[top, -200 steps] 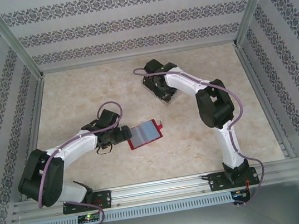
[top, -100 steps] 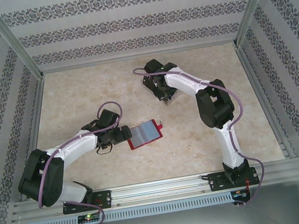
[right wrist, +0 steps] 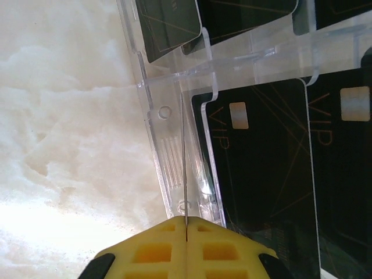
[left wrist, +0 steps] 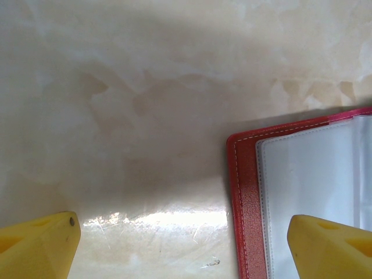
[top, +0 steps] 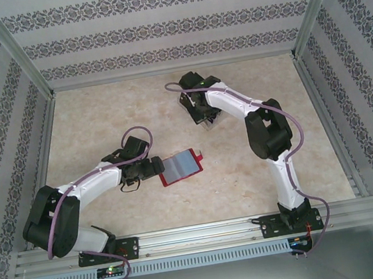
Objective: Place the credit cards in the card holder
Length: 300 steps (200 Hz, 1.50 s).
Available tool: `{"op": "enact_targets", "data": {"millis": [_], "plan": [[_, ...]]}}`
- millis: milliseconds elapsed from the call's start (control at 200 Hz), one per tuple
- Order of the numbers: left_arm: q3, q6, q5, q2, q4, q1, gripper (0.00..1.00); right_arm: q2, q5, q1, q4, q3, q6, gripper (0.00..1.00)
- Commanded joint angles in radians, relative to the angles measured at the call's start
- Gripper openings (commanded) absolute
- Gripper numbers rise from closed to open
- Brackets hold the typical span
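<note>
The card holder (top: 180, 167) lies open on the table, a red cover (left wrist: 247, 203) with clear sleeves (left wrist: 314, 186) inside. My left gripper (top: 150, 169) is open at its left edge, and one yellow fingertip (left wrist: 331, 247) hangs over the sleeves while the other is over bare table. At the back, my right gripper (top: 204, 117) is over a clear slotted rack (right wrist: 168, 157). It (right wrist: 186, 221) is shut on a credit card (right wrist: 183, 163) seen edge-on as a thin line. Other black credit cards (right wrist: 261, 168) stand in the rack's slots.
The marble-patterned table (top: 113, 115) is walled by patterned panels and an aluminium frame (top: 22, 73). The rack sits at the back centre. An aluminium rail (top: 201, 235) runs along the near edge by the arm bases.
The right gripper's jaws have closed onto the card and its wrist has shifted slightly over the rack. The left arm and the card holder have not moved.
</note>
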Motion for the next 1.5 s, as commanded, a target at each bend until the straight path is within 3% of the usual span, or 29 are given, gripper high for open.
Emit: {"op": "enact_targets", "data": {"millis": [0, 305, 605, 744, 1014, 1494], "plan": [[0.032, -0.002, -0.019, -0.013, -0.02, -0.005, 0.93, -0.104, -0.021, -0.004, -0.012, 0.012, -0.001, 0.0], [0.061, 0.03, -0.028, -0.017, -0.06, -0.005, 0.93, -0.342, -0.147, 0.023, 0.09, -0.147, 0.093, 0.0], [0.126, 0.134, -0.046, 0.014, -0.163, -0.036, 0.93, -0.614, -0.5, 0.046, 0.518, -0.654, 0.385, 0.0], [0.143, 0.14, -0.062, 0.052, -0.166, -0.078, 0.93, -0.678, -0.558, 0.081, 0.705, -0.854, 0.483, 0.0], [0.146, 0.122, -0.09, 0.135, -0.149, -0.152, 0.93, -0.673, -0.598, 0.141, 0.946, -1.044, 0.537, 0.0], [0.1, 0.092, -0.191, 0.152, -0.197, -0.156, 0.93, -0.548, -0.684, 0.152, 1.07, -1.062, 0.526, 0.0]]}}
